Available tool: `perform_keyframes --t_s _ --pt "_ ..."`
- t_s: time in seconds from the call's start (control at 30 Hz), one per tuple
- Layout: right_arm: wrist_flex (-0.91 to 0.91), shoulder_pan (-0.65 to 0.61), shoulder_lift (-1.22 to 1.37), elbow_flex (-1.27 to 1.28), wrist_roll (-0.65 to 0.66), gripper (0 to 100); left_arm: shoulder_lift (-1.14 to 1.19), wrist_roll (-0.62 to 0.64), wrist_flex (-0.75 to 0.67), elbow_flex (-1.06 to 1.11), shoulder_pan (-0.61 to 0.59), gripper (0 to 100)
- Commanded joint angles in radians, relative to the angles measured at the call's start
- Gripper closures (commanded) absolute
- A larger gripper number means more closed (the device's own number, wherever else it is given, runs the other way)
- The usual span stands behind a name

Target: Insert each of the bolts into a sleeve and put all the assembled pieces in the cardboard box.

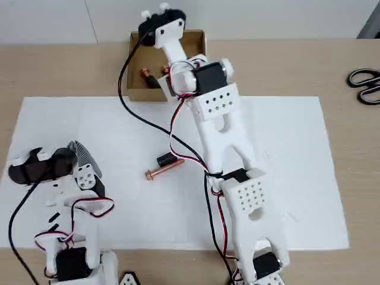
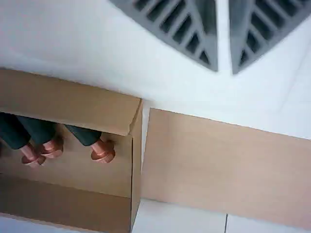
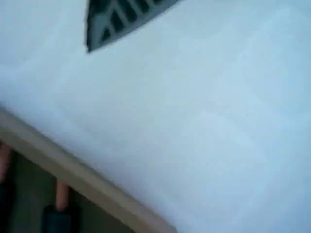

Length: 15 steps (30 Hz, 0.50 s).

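Note:
The cardboard box stands at the far edge of the white mat. In it lie copper bolts pushed into dark sleeves; from the left wrist they appear as copper heads on dark sleeves. A loose copper bolt lies mid-mat next to a black sleeve; I cannot tell whether they are joined. My right arm stretches across the mat, its wrist over the box. One grey finger shows beside the box rim. My left gripper rests shut and empty near the mat's left side.
A white mat covers most of the wooden table. Black scissors lie at the far right on bare wood. The right arm's black cable hangs over the mat between the box and the loose bolt.

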Motion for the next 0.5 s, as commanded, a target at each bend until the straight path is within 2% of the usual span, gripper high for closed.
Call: perform_keyframes --t_s 0.0,0.13,0.33,0.47 --pt "0.012 -0.024 -0.067 0.009 0.006 85.8 -0.009 -0.002 0.002 -0.027 -0.003 99" --pt "0.015 -0.073 -0.067 0.092 0.037 85.8 -0.009 -0.002 0.002 -0.027 -0.002 99" --pt "0.019 -0.222 -0.067 0.336 0.365 85.8 -0.009 -0.002 0.0 -0.027 -0.002 99" --pt "0.021 -0.236 -0.067 0.396 0.397 85.8 -0.009 -0.002 -0.002 -0.027 -0.002 99"
